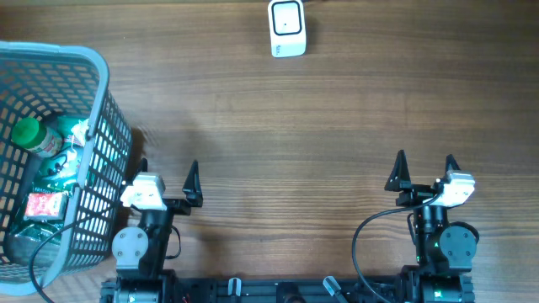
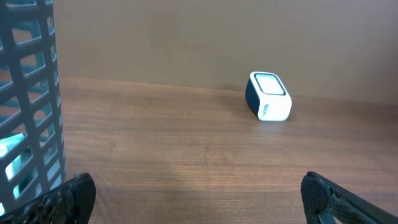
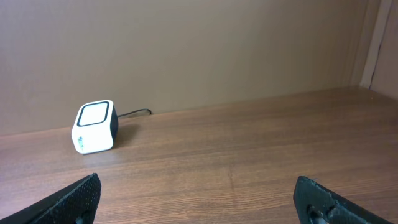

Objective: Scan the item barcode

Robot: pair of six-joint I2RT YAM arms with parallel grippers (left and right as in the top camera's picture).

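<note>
A white barcode scanner (image 1: 287, 27) with a dark window stands at the table's far edge. It also shows in the left wrist view (image 2: 269, 96) and the right wrist view (image 3: 95, 126). Items lie in a grey basket (image 1: 99, 101) at the left: a green-capped bottle (image 1: 32, 135) and a packet with a red label (image 1: 46, 204). My left gripper (image 1: 166, 171) hangs open beside the basket with nothing between its fingers (image 2: 69, 198). My right gripper (image 1: 425, 164) is open and empty over bare wood at the near right, its fingers (image 3: 76, 198) wide apart.
The basket's lattice wall (image 2: 28, 106) stands close on the left of the left gripper. A thin cable (image 3: 134, 113) runs from the scanner toward the brown back wall. Wooden tabletop (image 1: 286, 143) lies between both grippers and the scanner.
</note>
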